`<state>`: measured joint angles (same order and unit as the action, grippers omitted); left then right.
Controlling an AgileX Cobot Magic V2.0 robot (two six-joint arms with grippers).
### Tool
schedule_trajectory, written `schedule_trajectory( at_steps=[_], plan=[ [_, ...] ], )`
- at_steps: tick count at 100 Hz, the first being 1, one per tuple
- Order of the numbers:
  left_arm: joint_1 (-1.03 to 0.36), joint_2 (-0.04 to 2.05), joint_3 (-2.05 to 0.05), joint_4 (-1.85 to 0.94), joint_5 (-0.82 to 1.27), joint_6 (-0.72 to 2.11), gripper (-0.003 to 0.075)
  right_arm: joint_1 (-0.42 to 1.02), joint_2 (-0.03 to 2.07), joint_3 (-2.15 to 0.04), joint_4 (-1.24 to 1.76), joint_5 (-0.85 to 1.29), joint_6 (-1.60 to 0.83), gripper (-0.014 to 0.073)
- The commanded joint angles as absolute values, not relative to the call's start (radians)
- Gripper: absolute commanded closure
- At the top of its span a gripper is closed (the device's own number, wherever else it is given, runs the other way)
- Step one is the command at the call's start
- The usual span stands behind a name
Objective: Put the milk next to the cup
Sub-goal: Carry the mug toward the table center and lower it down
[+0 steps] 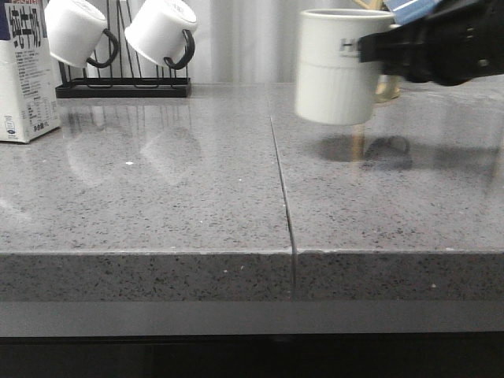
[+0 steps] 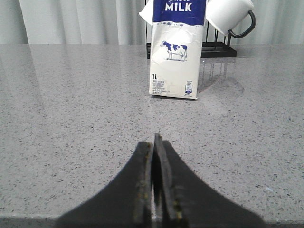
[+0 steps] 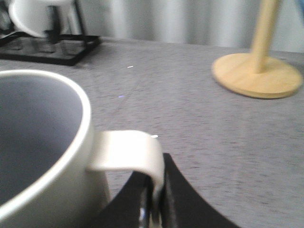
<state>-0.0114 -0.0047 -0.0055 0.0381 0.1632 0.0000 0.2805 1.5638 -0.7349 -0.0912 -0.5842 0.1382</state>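
The right gripper (image 3: 153,209) pinches the handle of the cup (image 1: 340,67) between its closed fingers (image 3: 176,202) and holds the ribbed cream mug clear of the grey speckled desk (image 1: 197,197), its shadow falling below it on the right half. Black lettering on the cup's side begins with "H"; the rest is hidden behind the arm. The milk (image 2: 176,50) stands upright at the far left of the desk, well apart from the cup, its blue top reading "MILK" above a cow picture and "1L"; Chinese characters run down its side in the front view. The left gripper (image 2: 155,190) hangs low over bare desk facing the carton, fingers (image 2: 140,190) pressed together on nothing. Behind the milk, white mugs (image 1: 161,30) hang on a black rack (image 1: 122,88); a wooden stand (image 3: 259,71) sits at right.
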Motion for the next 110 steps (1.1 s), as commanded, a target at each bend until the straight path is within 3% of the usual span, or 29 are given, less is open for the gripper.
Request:
schedule_trajectory(
  at_steps=[1,45,69,96,110],
  plan=[
    [-0.021,-0.035,0.04,0.034,0.086,-0.011,0.0741,0.321,1.566,-0.787,-0.095,-0.664,0.141,0.0659],
    [-0.021,-0.035,0.04,0.034,0.086,-0.011,0.0741,0.374,1.669,-0.851,-0.095,-0.668,0.141,0.0655],
    [-0.021,-0.035,0.04,0.034,0.086,-0.011,0.0741,0.374,1.664,-0.85,-0.095,-0.604,0.141,0.0433],
    [-0.021,-0.035,0.04,0.034,0.086,-0.011,0.0741,0.374,1.604,-0.85,-0.095,-0.536,0.14,0.0426],
    [-0.021,-0.035,0.04,0.034,0.086,-0.011,0.0741,0.374,1.552,-0.85,-0.095,-0.394,0.139,0.0426]
  ],
)
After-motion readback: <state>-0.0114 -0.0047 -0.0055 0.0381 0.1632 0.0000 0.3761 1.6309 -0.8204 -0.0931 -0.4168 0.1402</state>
